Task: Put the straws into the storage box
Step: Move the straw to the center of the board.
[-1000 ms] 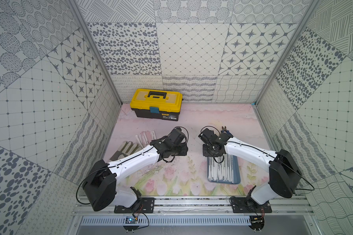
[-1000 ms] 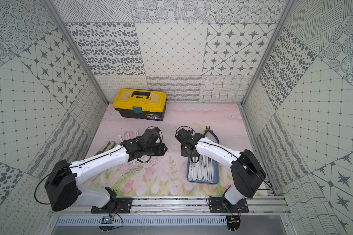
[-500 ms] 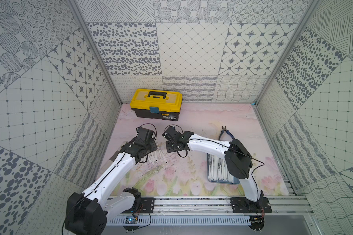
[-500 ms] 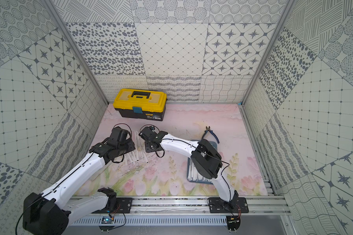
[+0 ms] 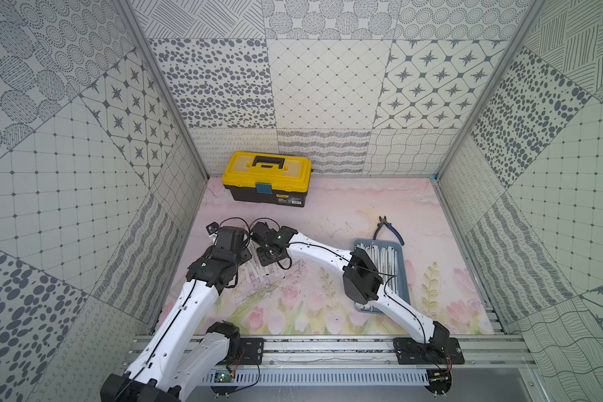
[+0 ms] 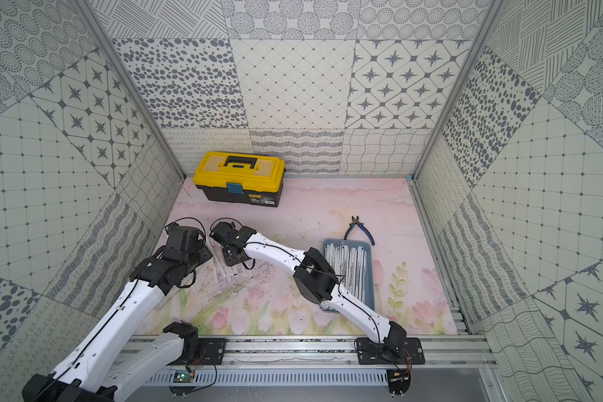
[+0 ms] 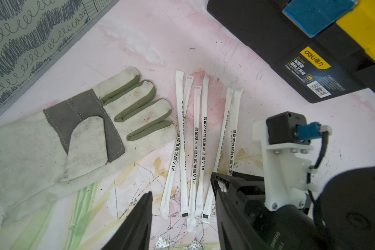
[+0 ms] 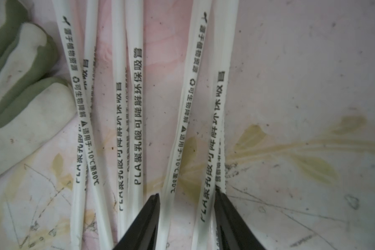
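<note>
Mat [image 5: 328, 215]: pink floral print, scuffed (dial laid on it, 12 at the back wall). Straws [image 7: 196, 138] [image 8: 136, 108]: loose lot at 9 o'clock, six showing, thin and straight in white paper sleeves with dark print, flat, roughly parallel, a few crossing. More straws [image 5: 385, 259] [image 6: 352, 264] lie in rows in the box [image 5: 407, 278] [image 6: 372, 275], a shallow blue-grey plastic tray with rounded corners at 4 o'clock. The right arm [image 5: 361, 278] overhangs the box's near corner. Glove [image 7: 74, 134] [image 8: 20, 86]: soiled off-white leather with grey palm patch and green finger sides, its fingertips against the outermost loose straw; the left arm [image 5: 209, 275] hides it in both top views. Toolbox [image 5: 268, 177] [image 6: 239, 181]: black with yellow lid, 11 o'clock. Pliers [image 5: 389, 229] [image 6: 361, 231]: blue handles, 2 o'clock, just behind the box. Right gripper [image 8: 187, 201]: jaws part open, low over the mat, astride two loose straws, not clamped. Left gripper [image 7: 182, 207]: part open, empty, above the straws' ends, crowded by the right gripper beside it.
</note>
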`<action>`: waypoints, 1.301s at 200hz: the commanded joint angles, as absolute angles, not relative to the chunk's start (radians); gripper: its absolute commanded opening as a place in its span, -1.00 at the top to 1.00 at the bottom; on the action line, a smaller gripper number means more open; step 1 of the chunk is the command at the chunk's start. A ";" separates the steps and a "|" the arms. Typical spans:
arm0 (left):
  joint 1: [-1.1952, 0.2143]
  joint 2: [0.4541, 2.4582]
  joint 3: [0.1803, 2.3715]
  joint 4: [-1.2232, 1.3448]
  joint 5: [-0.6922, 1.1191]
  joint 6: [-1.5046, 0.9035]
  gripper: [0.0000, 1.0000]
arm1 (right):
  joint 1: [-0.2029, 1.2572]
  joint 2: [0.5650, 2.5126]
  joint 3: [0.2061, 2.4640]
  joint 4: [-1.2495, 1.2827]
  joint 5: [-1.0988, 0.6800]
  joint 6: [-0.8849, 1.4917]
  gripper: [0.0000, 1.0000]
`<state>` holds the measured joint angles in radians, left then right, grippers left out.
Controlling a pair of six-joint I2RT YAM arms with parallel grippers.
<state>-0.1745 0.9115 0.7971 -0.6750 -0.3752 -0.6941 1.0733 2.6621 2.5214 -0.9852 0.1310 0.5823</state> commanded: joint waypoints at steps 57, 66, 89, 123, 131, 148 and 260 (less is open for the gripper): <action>-0.171 0.946 0.785 -0.646 -0.235 -0.711 0.00 | 1.052 2.384 2.055 -0.917 0.218 0.541 0.65; -0.173 0.959 0.784 -0.632 -0.198 -0.718 0.01 | 1.049 2.318 1.955 -0.898 0.225 0.547 0.65; -0.216 0.998 0.781 -0.590 -0.142 -0.742 0.03 | 1.043 2.154 1.707 -0.871 0.227 0.585 0.66; -0.361 1.072 0.813 -0.538 -0.151 -0.760 0.03 | 1.041 1.921 1.433 -0.775 -0.003 0.696 0.56; -0.387 1.091 0.822 -0.527 -0.145 -0.762 0.03 | 1.032 1.864 1.381 -0.712 -0.080 0.741 0.47; -0.420 1.128 0.845 -0.518 -0.140 -0.761 0.03 | 1.006 1.785 1.335 -0.676 -0.078 0.792 0.35; -0.443 1.072 0.784 -0.509 -0.154 -0.730 0.02 | 0.942 2.119 1.658 -0.769 0.139 0.588 0.36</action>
